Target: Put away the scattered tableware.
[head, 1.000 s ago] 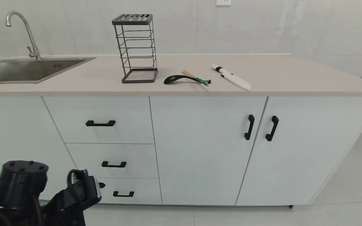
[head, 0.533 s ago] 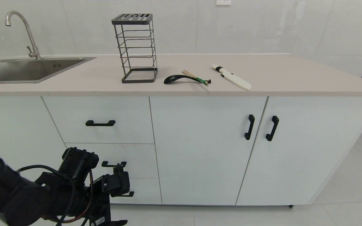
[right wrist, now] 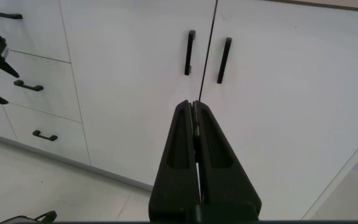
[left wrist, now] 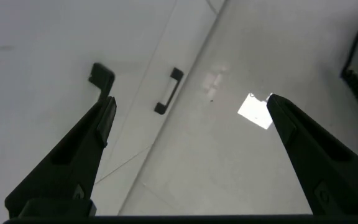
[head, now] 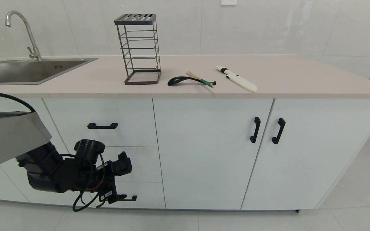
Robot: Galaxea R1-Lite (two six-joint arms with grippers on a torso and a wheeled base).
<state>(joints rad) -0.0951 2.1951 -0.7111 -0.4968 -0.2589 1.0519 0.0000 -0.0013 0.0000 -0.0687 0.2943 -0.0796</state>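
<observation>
Now our left gripper [head: 122,181] descends.
Jaws spread, it has come down before the drawers [head: 103,112]; the right gripper [right wrist: 193,107] holds its own pressed together. Black spoon [head: 180,80], chopsticks [head: 198,77] and white knife [head: 240,81] lie untouched near the counter's [head: 284,80] front edge, beside the wire rack [head: 136,19].

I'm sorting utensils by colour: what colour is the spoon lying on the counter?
Black; the spoon shows best in the head view.

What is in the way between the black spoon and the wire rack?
Nothing visible. Bare countertop lies between the spoon and the rack. The chopsticks rest across the spoon's handle, on the side away from the rack.
</observation>
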